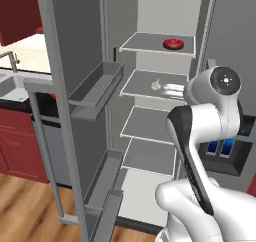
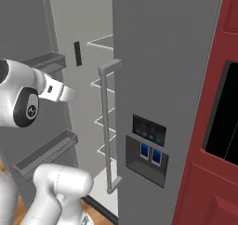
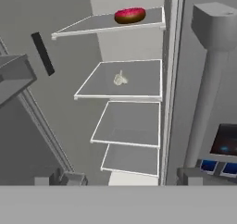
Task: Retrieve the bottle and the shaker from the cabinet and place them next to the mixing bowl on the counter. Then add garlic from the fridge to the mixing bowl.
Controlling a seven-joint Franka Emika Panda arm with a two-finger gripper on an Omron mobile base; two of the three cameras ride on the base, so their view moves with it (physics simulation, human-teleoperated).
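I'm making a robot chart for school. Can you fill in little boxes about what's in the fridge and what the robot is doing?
fridge: door open, shelves showing
garlic: on the second shelf from the top, untouched
doughnut: pink icing, on the top shelf
lower shelves: nothing seen on them
gripper: jaws open, holding nothing, facing the shelves, short of the garlic
sink: left of the fridge

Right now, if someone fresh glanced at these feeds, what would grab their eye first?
Probably the open fridge, its door swung wide and its pale shelves almost bare. The pink-iced doughnut on the top shelf is the one spot of colour, with the small whitish garlic alone on the shelf just below. The white arm rises in front of the fridge's right side.
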